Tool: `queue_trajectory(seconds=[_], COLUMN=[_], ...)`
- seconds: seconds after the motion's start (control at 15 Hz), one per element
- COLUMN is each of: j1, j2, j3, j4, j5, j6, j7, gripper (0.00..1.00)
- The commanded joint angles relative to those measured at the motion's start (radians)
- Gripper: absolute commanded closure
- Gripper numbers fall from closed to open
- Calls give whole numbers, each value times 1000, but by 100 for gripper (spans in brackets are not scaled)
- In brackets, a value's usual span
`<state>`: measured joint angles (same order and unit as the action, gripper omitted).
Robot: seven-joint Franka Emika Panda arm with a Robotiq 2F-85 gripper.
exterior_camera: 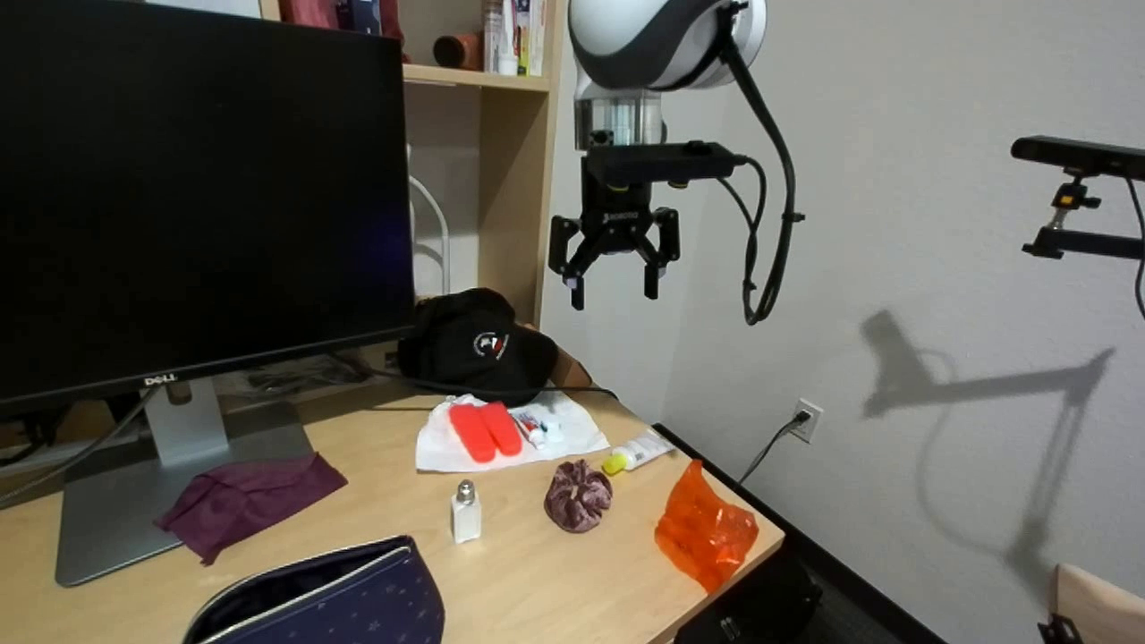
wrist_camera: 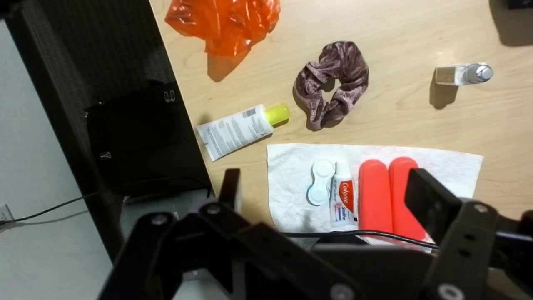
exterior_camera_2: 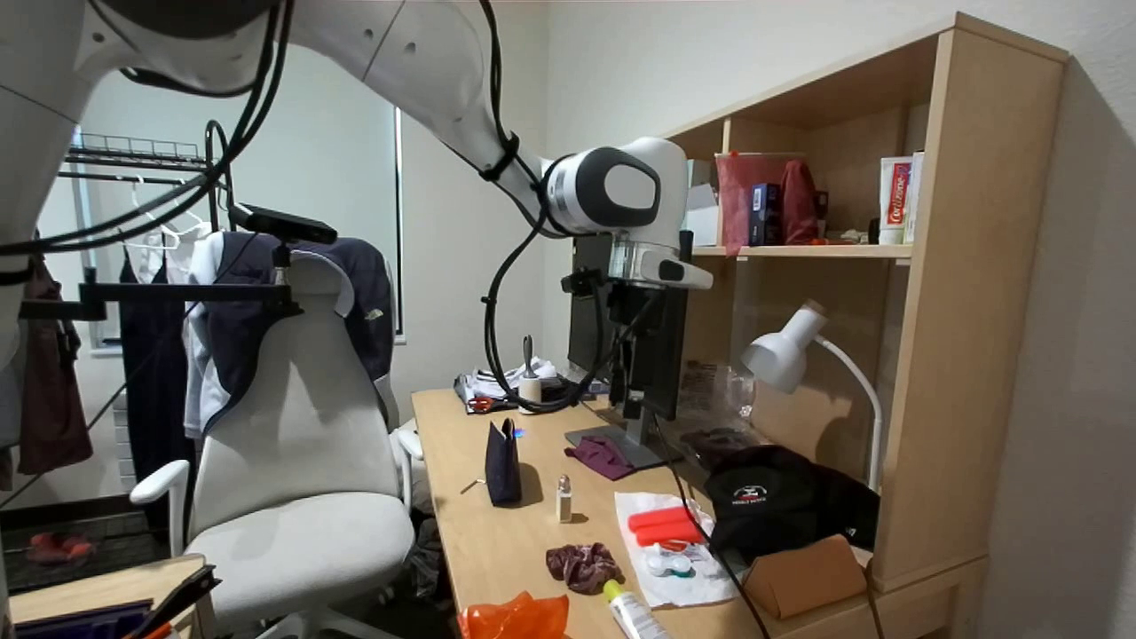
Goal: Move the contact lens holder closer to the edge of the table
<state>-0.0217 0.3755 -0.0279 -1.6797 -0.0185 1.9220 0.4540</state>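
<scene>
The gripper (exterior_camera: pixel 614 291) is hanging well above the table (exterior_camera: pixel 546 581), and its jaws are pointing downward and standing wide apart, with the wrist view showing the same broad spread.

Below, the contact lens holder (wrist_camera: pixel 321 182) is lying flat on a white cloth (wrist_camera: pixel 287 179) towards the table's back edge, at the end of the cloth nearer the side edge. It's sitting just beside a small toothpaste tube (wrist_camera: pixel 343 200); whether the two are touching, I can't tell. On that tube's other side, two long red pieces (wrist_camera: pixel 376 200) are lying next to each other, and a black cap (exterior_camera: pixel 470 358) is resting behind the cloth, towards the back edge, in both exterior views.

Over at the side edge, a yellow-topped white tube (wrist_camera: pixel 237 131) is lying with its flat end right by the brink, while an orange bag (exterior_camera: pixel 707 528) is lying near the front corner. Further in, a mauve scrunchie (wrist_camera: pixel 349 87) is sitting crumpled, and a small silver-topped bottle (exterior_camera: pixel 466 521) is standing upright beyond it.

Closer to the front edge, a dark blue pouch (exterior_camera_2: pixel 502 470) is standing upright, with a pale chair (exterior_camera_2: pixel 293 453) standing near that edge. A maroon cloth (exterior_camera: pixel 250 501) is lying partly across the monitor stand (exterior_camera: pixel 107 537).
</scene>
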Motion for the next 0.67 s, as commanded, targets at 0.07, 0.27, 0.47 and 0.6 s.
queue_trajectory(seconds=[0.07,0.27,0.47,0.6], j1=[-3,1,-7,-12], j2=[174,289,392,458], j3=[-9,-13,-14,-20], j4=[176,287,393,462], j5=[66,54,61,67], j6=[-25,-55,-104,-146], j7=[-72,-85,-103,-93], gripper=[0,0,0,0])
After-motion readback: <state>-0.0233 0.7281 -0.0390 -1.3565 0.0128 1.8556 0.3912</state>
